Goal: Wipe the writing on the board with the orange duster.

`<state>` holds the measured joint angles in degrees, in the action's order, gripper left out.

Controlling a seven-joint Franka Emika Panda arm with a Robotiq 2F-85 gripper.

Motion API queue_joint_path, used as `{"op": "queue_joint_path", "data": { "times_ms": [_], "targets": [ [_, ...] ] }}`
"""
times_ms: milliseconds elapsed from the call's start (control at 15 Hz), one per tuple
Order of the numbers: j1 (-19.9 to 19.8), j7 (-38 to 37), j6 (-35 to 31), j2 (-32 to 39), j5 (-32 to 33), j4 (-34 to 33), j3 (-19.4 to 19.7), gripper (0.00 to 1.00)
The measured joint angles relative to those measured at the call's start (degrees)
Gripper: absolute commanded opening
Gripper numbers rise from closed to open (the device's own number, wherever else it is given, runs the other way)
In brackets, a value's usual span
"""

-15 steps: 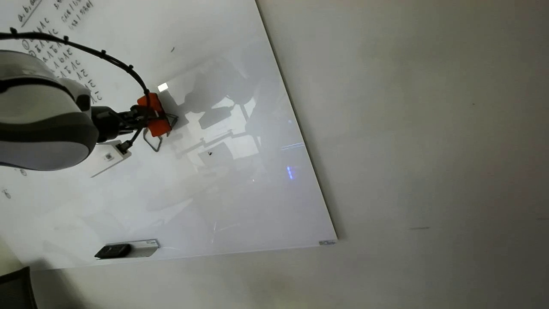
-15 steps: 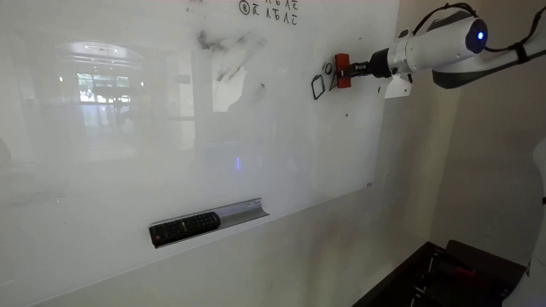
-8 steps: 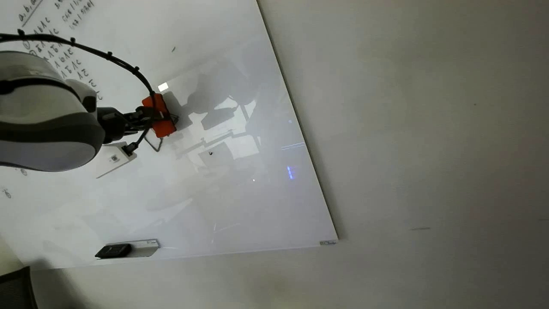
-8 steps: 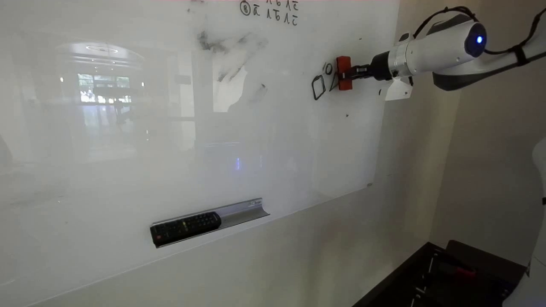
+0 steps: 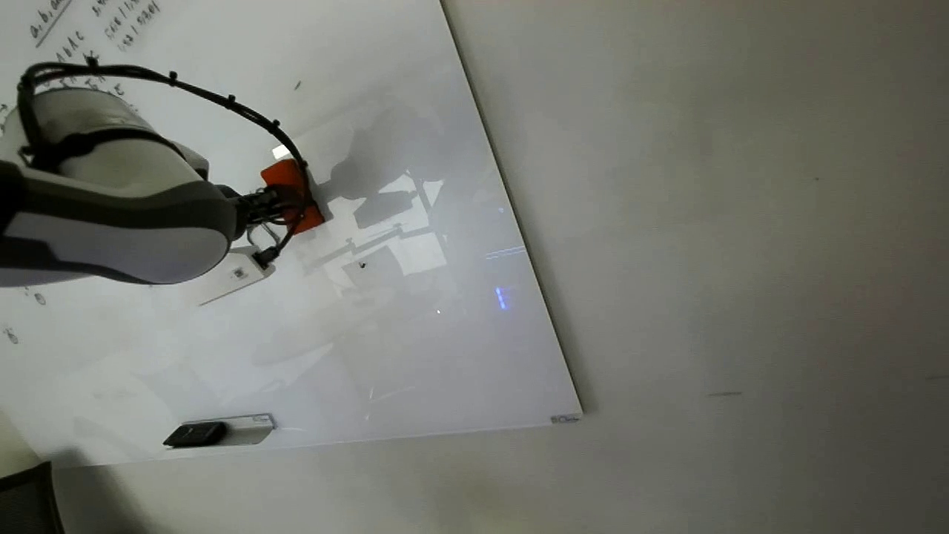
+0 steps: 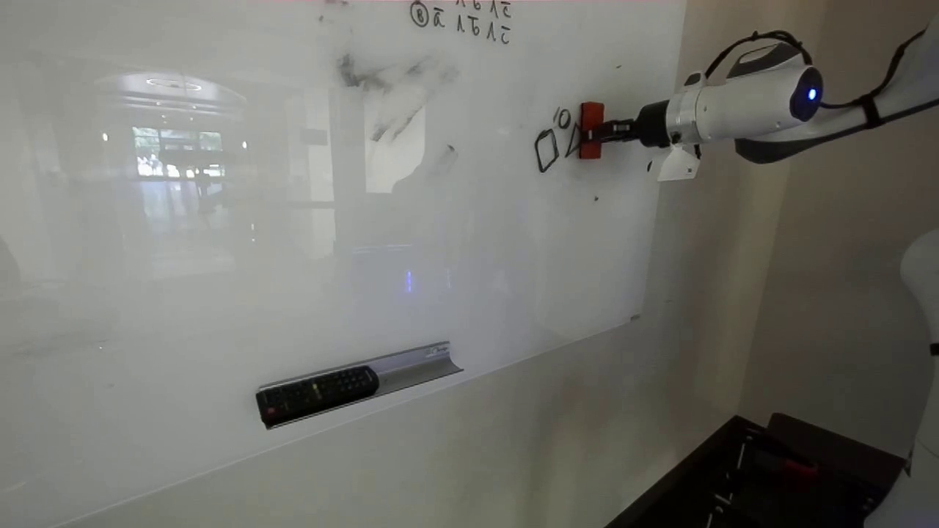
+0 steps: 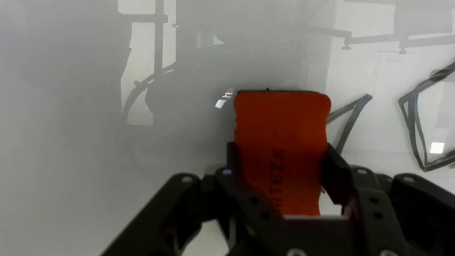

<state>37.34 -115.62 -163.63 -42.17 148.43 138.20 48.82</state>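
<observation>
Orange duster (image 7: 280, 137): one, gripped by its sides between your jaws; held at board (image 6: 484, 220), contact not discernible. Writing (image 6: 571, 138): black outlines, triangular, oval and four-sided, just left of your duster in exterior view; triangular one partly hidden behind duster in your wrist view. Black remote (image 6: 318, 394): one, lying in left part of grey tray (image 6: 417, 367), well apart from jaws.

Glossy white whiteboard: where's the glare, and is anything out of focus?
Both exterior views: blue streak on the whiteboard; in an exterior view, bright window-like reflection; wrist view: pale reflections either side of the orange block duster, black two-fingered gripper slightly soft.
</observation>
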Motion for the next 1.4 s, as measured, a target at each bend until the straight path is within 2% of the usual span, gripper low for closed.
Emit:
{"op": "queue_joint_path", "data": {
  "times_ms": [333,533,933,1400],
  "targets": [
    [6.6,1.8,0.7,-4.0,0.6,-0.2,4.7,0.31],
    [8.7,2.5,1.1,-5.3,0.5,-0.2,5.8,0.31],
    [11.8,6.3,4.0,-5.6,-1.6,1.2,5.8,0.31],
    [19.3,7.4,8.2,-3.8,-4.8,2.4,5.5,0.31]
  ]
}}
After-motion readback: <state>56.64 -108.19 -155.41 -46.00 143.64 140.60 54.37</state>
